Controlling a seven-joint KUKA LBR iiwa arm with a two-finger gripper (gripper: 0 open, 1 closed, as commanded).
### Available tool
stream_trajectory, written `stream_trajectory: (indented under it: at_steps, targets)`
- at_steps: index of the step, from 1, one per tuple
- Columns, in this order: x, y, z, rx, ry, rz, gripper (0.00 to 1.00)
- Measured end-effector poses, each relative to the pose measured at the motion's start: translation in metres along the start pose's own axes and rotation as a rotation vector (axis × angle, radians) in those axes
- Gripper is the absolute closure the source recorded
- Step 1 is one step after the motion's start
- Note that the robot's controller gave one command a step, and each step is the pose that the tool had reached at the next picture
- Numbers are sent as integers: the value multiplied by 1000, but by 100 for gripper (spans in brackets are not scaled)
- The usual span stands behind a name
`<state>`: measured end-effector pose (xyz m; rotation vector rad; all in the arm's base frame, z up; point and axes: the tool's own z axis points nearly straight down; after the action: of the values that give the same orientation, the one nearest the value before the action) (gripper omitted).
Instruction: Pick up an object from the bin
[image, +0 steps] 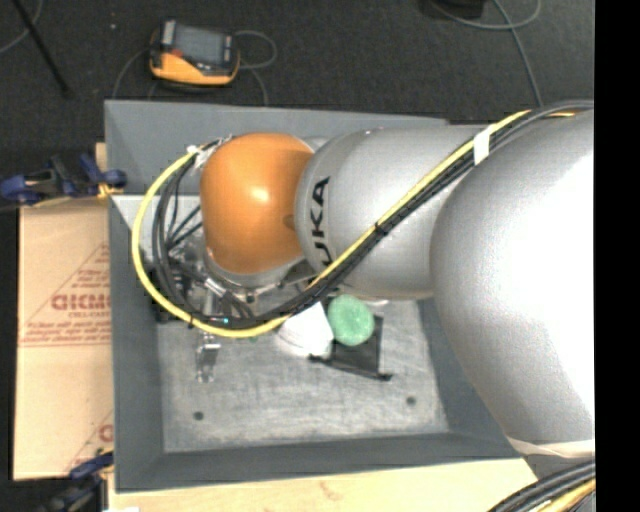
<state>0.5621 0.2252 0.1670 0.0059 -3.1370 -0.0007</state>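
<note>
- Camera view: big silver arm reaching in from the right and covering a good chunk of the grey bin.
- Orange cover on the wrist, sitting over the bin's upper left, with a yellow cable looped round underneath it.
- Jaws poking down below that cover, low over the left part of the bin floor, with plain grey floor beneath them.
- Honestly can't tell from up here whether the jaws are open or closed, or whether anything is caught in them.
- Small cluster near the middle of the bin, to the right of the jaws and apart from them: white lump, green ball touching it on its right, black flat piece lying under and in front of both.
- Cluster tucked partly under the arm, far side hidden.
</note>
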Motion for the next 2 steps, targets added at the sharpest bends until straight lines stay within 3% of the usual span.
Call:
stream_trajectory:
  at_steps: [1,2]
  targets:
    - [-2,-1,-4,-2,-8,4,0]
    - [-17,-1,10,-3,-16,-97,0]
